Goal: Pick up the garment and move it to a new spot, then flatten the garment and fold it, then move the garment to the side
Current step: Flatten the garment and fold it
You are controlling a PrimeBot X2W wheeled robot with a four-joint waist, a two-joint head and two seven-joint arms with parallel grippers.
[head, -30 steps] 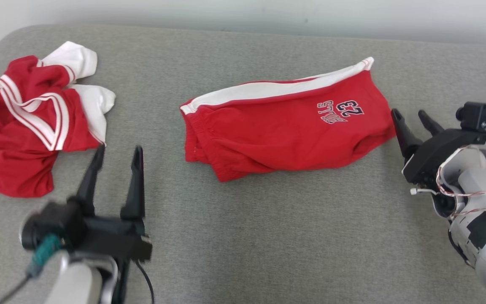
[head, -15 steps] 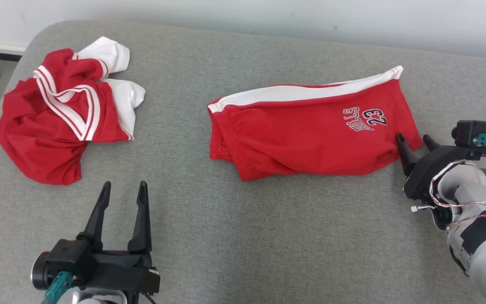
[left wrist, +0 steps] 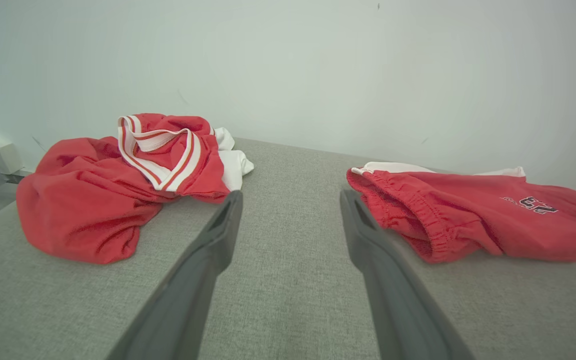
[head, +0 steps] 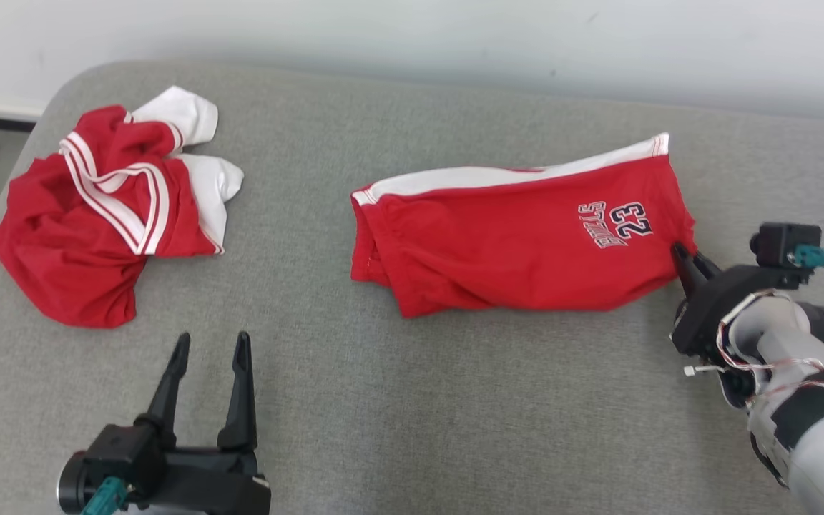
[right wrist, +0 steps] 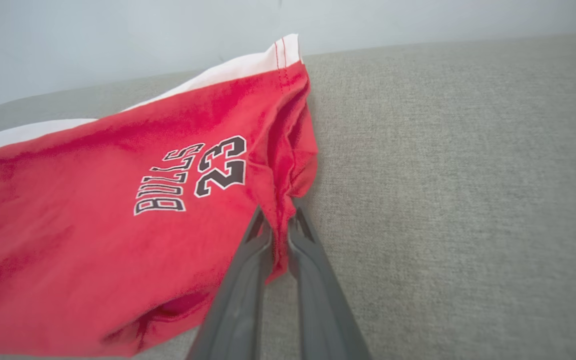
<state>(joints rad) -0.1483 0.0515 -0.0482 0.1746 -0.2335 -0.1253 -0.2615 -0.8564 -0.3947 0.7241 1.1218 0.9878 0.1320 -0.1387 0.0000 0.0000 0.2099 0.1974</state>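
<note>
Head view: two red-and-white garments lie on a grey fabric-covered surface (head: 455, 400) before a pale wall. The red shorts (head: 519, 250), folded lengthwise with a white side stripe along the far edge and "BULLS 23" printed near the hem, stretch across the middle and right of the surface. A crumpled red jersey (head: 97, 222) with white striped trim and white sleeves sits well apart from them at the far left corner.

The right gripper (head: 687, 256) meets the shorts at the near corner of the hem. In the right wrist view its two dark fingers (right wrist: 248, 280) are clamped together on a pinch of red cloth just below the printed number, and the hem edge above them is bunched into folds.

The left gripper (head: 212, 343) rests at the lower left, its fingers spread apart with nothing between them, pointing at the bare fabric between the two garments.
</note>
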